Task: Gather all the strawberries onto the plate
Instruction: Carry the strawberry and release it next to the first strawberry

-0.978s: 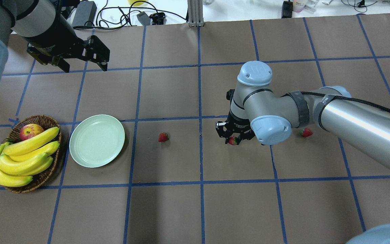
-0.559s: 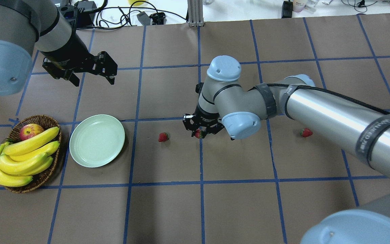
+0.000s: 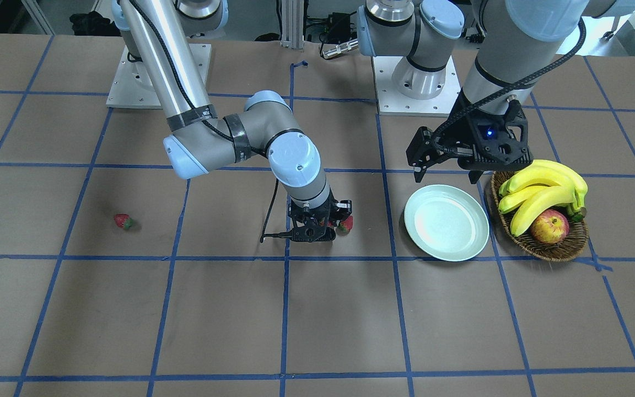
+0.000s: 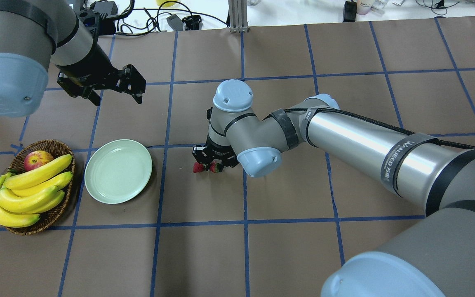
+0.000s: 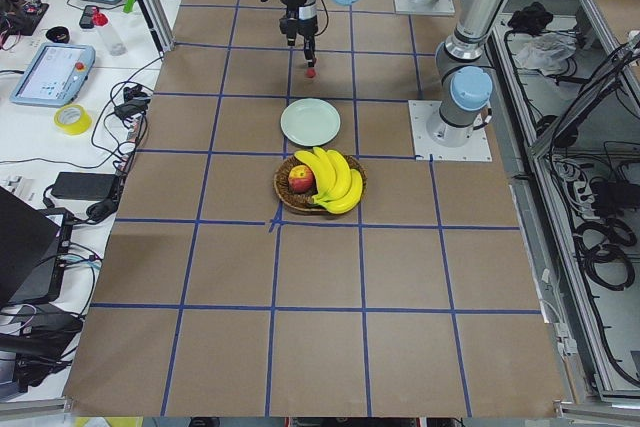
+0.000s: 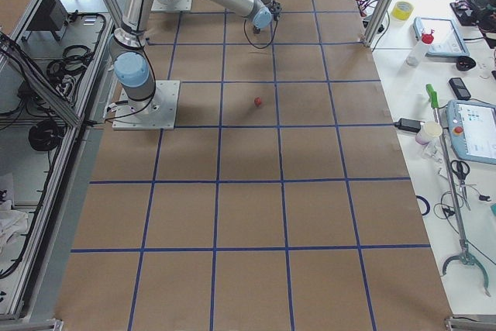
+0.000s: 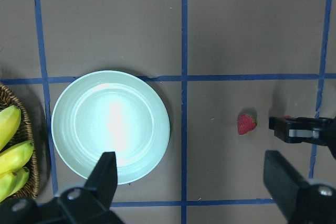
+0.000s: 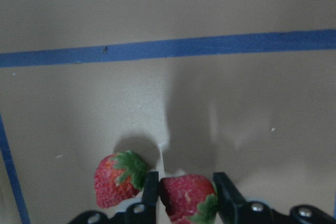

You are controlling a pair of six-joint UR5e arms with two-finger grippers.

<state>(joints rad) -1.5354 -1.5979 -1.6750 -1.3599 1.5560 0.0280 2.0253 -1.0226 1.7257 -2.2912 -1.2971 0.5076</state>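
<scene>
My right gripper (image 4: 215,166) is shut on a strawberry (image 8: 189,195) and holds it low over the table, right beside a second strawberry (image 4: 197,167) that lies on the paper (image 8: 115,179). That second strawberry also shows in the front view (image 3: 345,224) and the left wrist view (image 7: 245,123). A third strawberry (image 3: 123,221) lies far off on the robot's right; in the overhead view the right arm hides it. The pale mint plate (image 4: 118,171) is empty, to the left of both. My left gripper (image 4: 116,93) is open and empty, hovering beyond the plate (image 7: 110,127).
A wicker basket (image 4: 56,214) with bananas (image 4: 27,185) and an apple (image 4: 37,159) stands just left of the plate. Blue tape lines grid the brown table. Cables and boxes (image 4: 105,16) lie along the far edge.
My right gripper has carried its strawberry leftward, towards the plate, and now sits next to the lying strawberry. My left gripper has come down slightly; it stays open.
</scene>
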